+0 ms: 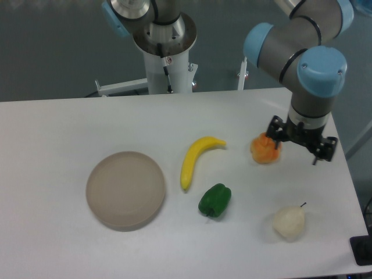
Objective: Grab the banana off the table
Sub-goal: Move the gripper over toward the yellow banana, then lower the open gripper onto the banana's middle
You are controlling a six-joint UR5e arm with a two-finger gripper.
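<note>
Pear (289,222): nearest the camera, at the right, lying alone on the table (58,128).
Green pepper (214,200): near centre, just beside the banana's lower tip but apart from it.
Plate (125,190): round, beige, at the left; nothing lies in it.
Banana (195,158): mid-table, free on the white top; its long axis runs from the near-left tip up to the stem end at far-right.
My gripper (301,139): fingers spread wide, holding nothing, hovering at the right by the orange fruit (264,149).
Key relation: the banana lies to my left, well apart; I judge I must travel left and turn my fingers across its length.
</note>
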